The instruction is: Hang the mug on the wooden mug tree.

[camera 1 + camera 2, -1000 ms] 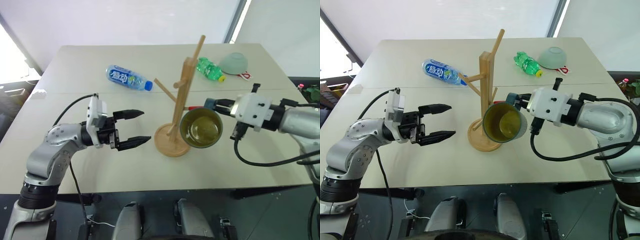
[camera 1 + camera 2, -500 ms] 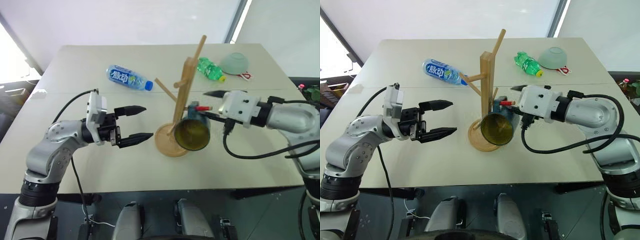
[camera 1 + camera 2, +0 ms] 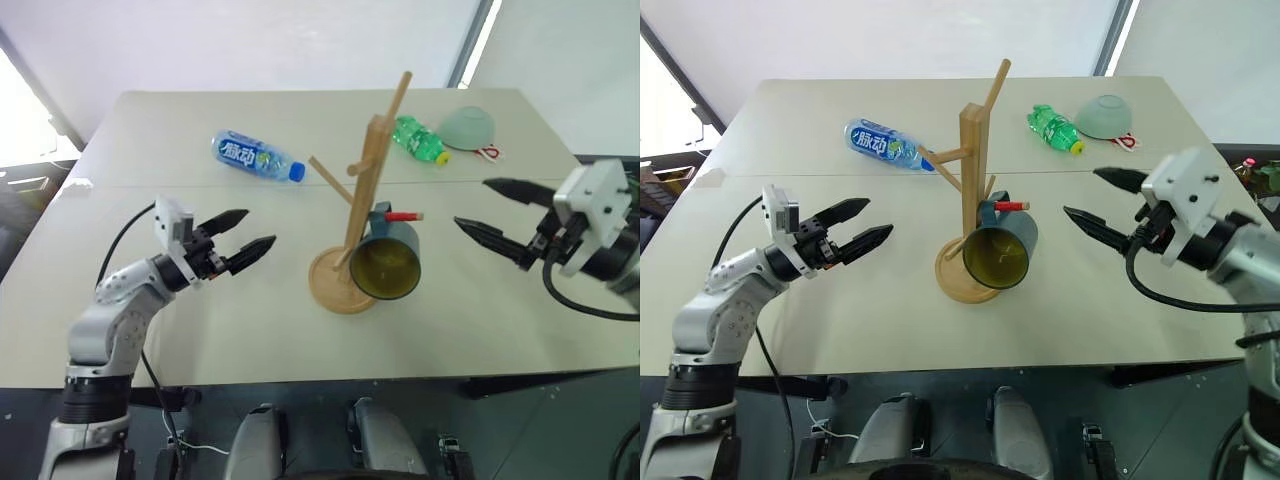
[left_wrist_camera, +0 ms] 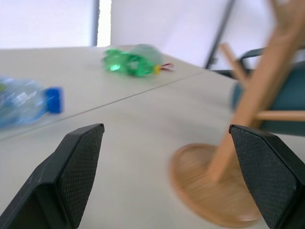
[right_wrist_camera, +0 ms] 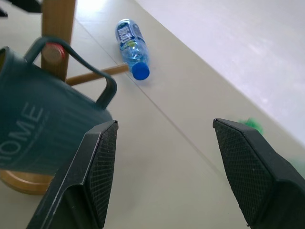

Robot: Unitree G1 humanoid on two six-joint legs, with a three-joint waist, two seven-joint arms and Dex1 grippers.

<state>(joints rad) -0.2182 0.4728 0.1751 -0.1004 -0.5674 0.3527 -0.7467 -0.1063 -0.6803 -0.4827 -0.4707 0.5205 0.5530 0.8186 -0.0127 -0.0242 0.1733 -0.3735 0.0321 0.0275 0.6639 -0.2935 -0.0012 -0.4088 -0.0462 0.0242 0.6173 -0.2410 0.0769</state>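
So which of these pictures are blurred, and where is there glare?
Left wrist view: the green bottle, the blue bottle and the mug tree are all soft. Right wrist view: the mug is fairly sharp, the far table hazy. Left eye view: strong window glare at the left edge washes out the table corner.

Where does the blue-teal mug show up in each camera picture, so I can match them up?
Left eye view: the mug hangs right of centre on the red-tipped peg.
Right eye view: just below centre, on that peg.
Left wrist view: a teal patch at the right edge, behind the post.
Right wrist view: large at the left, handle looped over the peg.
Shared landmark: the wooden mug tree.
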